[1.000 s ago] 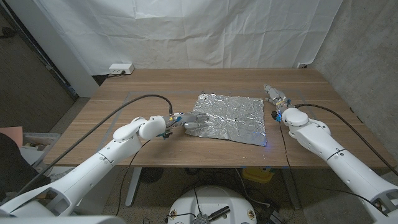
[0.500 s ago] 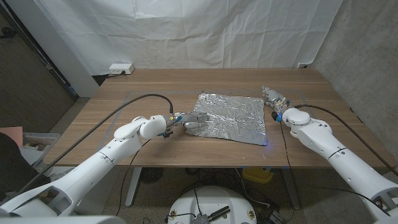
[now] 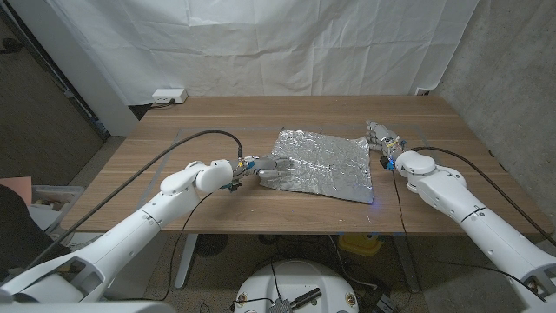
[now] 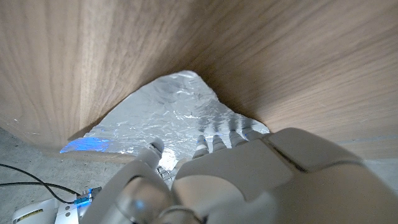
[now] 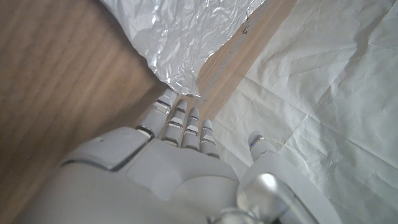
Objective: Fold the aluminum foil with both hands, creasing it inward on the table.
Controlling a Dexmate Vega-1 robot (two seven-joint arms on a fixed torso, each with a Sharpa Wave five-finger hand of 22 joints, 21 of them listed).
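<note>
Right robot hand (image 3: 381, 139) has slid in to the foil (image 3: 322, 163)'s far right corner, fingers apart, left robot hand (image 3: 268, 169) touching its left edge, grip unclear; sheet flat on the desk (image 3: 165, 148), unfolded.

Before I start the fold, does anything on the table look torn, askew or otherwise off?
The aluminum foil is heavily crinkled and lies skewed to the table edge, but no tear shows. The left robot hand touches its left edge; the right robot hand reaches its far right corner.
</note>
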